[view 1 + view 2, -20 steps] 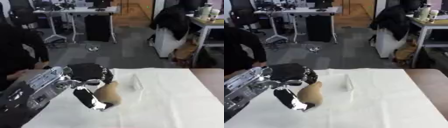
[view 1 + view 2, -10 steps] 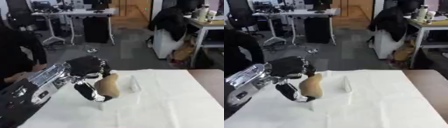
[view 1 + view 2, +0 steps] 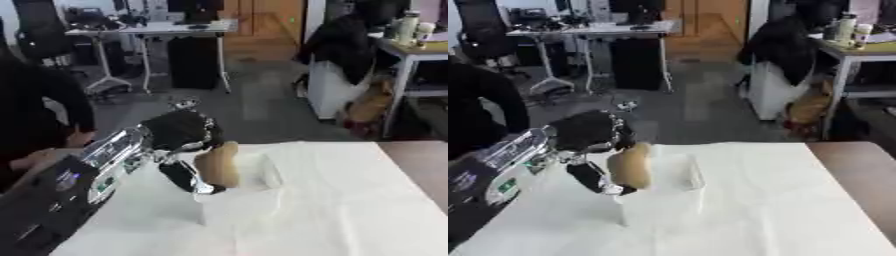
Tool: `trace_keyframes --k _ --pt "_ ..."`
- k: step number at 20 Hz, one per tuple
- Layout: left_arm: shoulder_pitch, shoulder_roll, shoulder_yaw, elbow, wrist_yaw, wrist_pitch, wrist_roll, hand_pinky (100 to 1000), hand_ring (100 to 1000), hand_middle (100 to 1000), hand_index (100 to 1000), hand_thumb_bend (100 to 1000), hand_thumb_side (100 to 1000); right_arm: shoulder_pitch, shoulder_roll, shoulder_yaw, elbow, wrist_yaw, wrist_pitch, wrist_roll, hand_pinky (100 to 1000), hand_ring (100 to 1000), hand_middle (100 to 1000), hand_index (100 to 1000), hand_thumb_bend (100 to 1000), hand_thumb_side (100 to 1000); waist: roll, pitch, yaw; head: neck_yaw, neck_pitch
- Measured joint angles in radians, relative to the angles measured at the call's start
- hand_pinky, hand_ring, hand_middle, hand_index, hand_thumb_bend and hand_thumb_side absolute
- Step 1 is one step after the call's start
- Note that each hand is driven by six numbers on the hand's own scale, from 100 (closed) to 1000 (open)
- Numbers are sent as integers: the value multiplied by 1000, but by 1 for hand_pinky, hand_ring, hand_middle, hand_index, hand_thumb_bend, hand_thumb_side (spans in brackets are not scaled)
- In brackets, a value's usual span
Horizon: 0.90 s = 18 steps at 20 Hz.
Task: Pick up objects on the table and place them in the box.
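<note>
White cloth covered the table (image 3: 350, 210), with desks far behind. Since a second before, the left hand (image 3: 179, 137) had lifted higher and moved away from the robot, so the carry had begun. Its fingers curled around a tan, bread-like lump (image 3: 219, 164), held up above the cloth.

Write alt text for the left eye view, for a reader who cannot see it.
The robot's left hand holds a tan, rounded object above a white-covered table, next to a clear box. Behind the table lies an office floor with desks.
</note>
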Motion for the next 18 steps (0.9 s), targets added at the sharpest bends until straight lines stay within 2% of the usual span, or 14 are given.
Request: trace_keyframes --k 7,14,17,18 --pt "-29 -48 30 136 -265 18 129 100 100 163 456 531 595 -26 27 7 0 -13 -9 10 141 304 462 569 100 1000 17 19 -12 31 -38" --pt "-48 -91 67 248 -496 71 263 100 100 182 472 550 585 -49 52 18 0 -28 -19 25 148 308 462 569 100 1000 29 37 -27 66 -105" --pt "-52 -103 84 285 -543 93 310 100 100 195 483 540 605 -62 64 22 0 -34 -23 32 150 310 462 569 100 1000 38 44 -36 79 -113" --pt "-52 -107 88 294 -556 99 322 100 100 229 493 539 634 -64 65 25 0 -36 -25 34 151 311 462 569 100 1000 41 47 -40 82 -115"
